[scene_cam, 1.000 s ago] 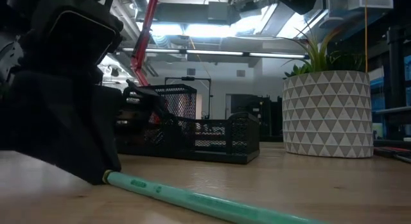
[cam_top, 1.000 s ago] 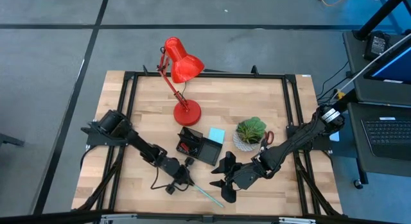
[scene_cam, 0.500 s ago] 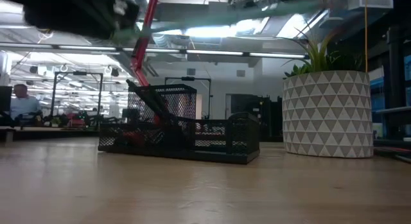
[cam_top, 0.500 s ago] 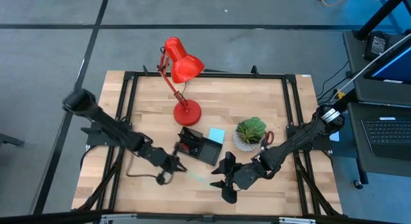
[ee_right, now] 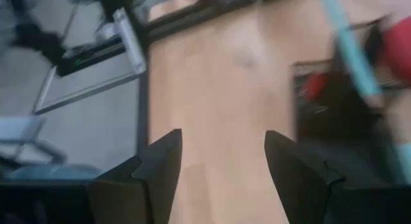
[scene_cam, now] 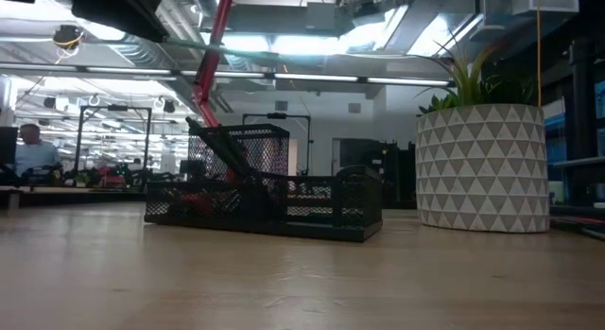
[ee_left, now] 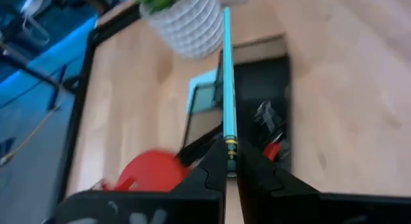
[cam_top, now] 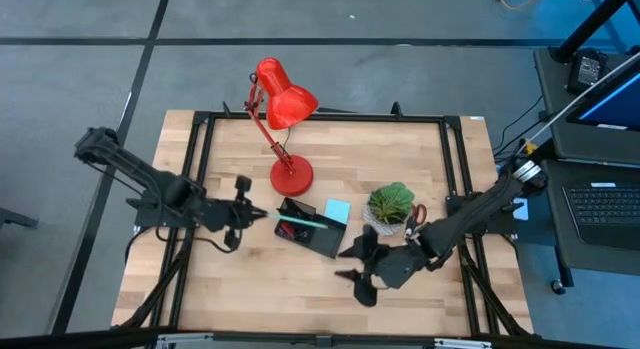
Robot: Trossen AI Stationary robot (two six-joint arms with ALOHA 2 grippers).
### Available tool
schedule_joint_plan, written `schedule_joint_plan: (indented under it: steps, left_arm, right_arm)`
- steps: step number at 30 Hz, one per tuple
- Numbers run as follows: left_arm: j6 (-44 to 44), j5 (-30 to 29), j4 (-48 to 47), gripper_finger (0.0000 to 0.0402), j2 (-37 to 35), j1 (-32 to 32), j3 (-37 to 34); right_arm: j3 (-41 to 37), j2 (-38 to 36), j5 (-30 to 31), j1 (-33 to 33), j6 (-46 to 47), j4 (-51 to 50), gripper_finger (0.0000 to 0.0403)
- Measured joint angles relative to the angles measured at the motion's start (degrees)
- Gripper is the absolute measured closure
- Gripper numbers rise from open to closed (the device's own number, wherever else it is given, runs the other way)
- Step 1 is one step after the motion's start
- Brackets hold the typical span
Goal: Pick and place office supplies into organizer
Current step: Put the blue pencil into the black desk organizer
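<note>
On the left of the wooden table (cam_top: 230,279), the left gripper (cam_top: 262,216) hangs above the surface with its jaws pinched on a teal pen (cam_top: 297,221). In the left wrist view the pen (ee_left: 227,76) runs straight out from between the two dark fingers (ee_left: 209,176), and its far end reaches out over the organizer (ee_left: 263,102).

The organizer (cam_top: 312,230), a low black mesh tray, sits near the table's middle, just in front of the round base of the red desk lamp (cam_top: 283,109). Inside it lie a red-handled item (ee_left: 273,149) and some small dark pieces; what exactly they are cannot be told. A taller mesh compartment (scene_cam: 248,150) rises at its back in the low view, with a dark stick-like item leaning in it.

Just beside the organizer's far right corner lies the light blue sticky-note pad (cam_top: 338,210). To the right of that stands the green plant (cam_top: 390,203) in its white patterned pot (scene_cam: 482,167), close enough to crowd that side of the tray. Red scissor handles (cam_top: 419,214) peek out just beyond the pot's right side.

Farther right and nearer the front edge, the right gripper (cam_top: 358,271) hangs well above bare wood, its jaws partly open with nothing between them (ee_right: 221,166).
</note>
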Motion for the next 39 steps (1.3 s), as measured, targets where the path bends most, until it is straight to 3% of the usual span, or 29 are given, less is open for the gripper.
schedule_joint_plan:
  steps: [5,11,14,26,39]
  left_arm:
    - [-0.09,-0.29,-13.6,0.0392,1.25,3.56,7.49]
    - [4.17,3.35,-22.77,0.0392,2.91,7.11,13.57]
    - [7.2,5.62,-23.68,0.0392,3.99,8.35,15.12]
    - [16.41,5.02,-27.19,0.0392,12.02,11.85,15.57]
    - [36.79,-0.62,-19.22,0.0379,20.55,11.85,15.57]
  right_arm:
    - [0.01,-3.69,8.63,1.77,1.67,-7.45,0.018]
    - [0.0,-3.93,10.37,2.32,5.76,-11.79,0.018]
    - [0.0,-3.78,10.37,2.29,6.1,-12.41,0.018]
    - [0.0,-3.8,10.4,2.31,5.91,-12.36,0.018]
    - [-1.56,-3.74,10.57,2.29,6.01,-14.49,0.018]
